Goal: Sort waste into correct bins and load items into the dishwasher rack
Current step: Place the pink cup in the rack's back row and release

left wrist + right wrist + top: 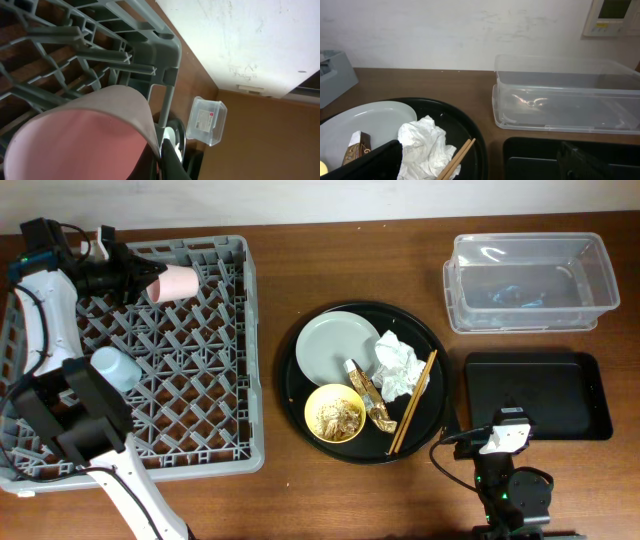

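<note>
My left gripper is shut on the rim of the pink cup, holding it on its side over the far edge of the grey dishwasher rack. In the left wrist view the pink cup fills the lower left and the jaws pinch its rim. A light blue cup sits in the rack. The grey-white plate, white tissue, gold wrapper, chopsticks and yellow bowl of beige scraps lie on the round black tray. My right gripper is open and empty near the front edge.
The round black tray sits mid-table. The clear tub stands at the back right, with the shallow black tray in front of it. The right wrist view shows the tissue, chopsticks, tub and black tray.
</note>
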### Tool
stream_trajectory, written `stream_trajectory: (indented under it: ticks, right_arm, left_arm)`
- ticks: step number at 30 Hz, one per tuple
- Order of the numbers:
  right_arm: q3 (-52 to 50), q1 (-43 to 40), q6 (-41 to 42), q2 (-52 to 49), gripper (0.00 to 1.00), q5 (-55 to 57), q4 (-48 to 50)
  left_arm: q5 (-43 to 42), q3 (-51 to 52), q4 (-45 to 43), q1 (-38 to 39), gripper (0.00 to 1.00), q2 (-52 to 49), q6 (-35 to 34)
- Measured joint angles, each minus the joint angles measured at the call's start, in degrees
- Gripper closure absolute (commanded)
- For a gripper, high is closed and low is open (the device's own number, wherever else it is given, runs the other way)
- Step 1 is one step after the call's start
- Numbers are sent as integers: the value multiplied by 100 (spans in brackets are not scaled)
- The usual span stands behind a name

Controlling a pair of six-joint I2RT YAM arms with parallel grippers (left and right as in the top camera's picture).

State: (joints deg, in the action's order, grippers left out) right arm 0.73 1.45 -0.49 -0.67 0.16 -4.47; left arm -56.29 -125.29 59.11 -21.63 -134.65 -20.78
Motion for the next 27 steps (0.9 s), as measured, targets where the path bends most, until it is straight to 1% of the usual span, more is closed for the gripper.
stream_trajectory:
  ticks: [5, 6, 7, 8, 9, 10, 11, 15, 18, 23, 27]
  right_arm:
    - [0, 0, 2, -2, 1, 0, 0]
    - [0, 0, 2, 0, 1, 0, 0]
    - [0, 0, -2, -2, 1, 0, 0]
    - [0, 0, 0, 0, 1, 0, 2]
    - [0, 0, 2, 0, 1, 0, 0]
    - [0, 0, 0, 0, 1, 0, 0]
    - [0, 0, -2, -2, 1, 0, 2]
    - [0, 0, 2, 0, 1, 0, 0]
    - [0, 0, -2, 0, 1, 0, 2]
    - [0, 0, 0, 0, 1, 0, 2]
    - [0, 0, 0, 0, 1, 0, 0]
  left_arm:
    - [-74, 7, 293, -153, 99, -4, 2]
    - [-70, 7, 391, -212, 93, -4, 2]
    - [-57, 9, 452, -278, 84, -4, 2]
    - [-44, 9, 501, -350, 68, -4, -2]
    - [44, 7, 588, -411, 33, -4, 28]
    - [201, 7, 713, -476, 8, -4, 63]
    - [400, 9, 833, -535, 4, -4, 98]
    - [975, 22, 1027, -728, 1, -9, 446]
    - [1156, 22, 1034, -791, 1, -9, 590]
    - [1633, 22, 1130, -846, 1, -9, 691]
    - [2299, 20, 1246, -949, 1, -4, 713]
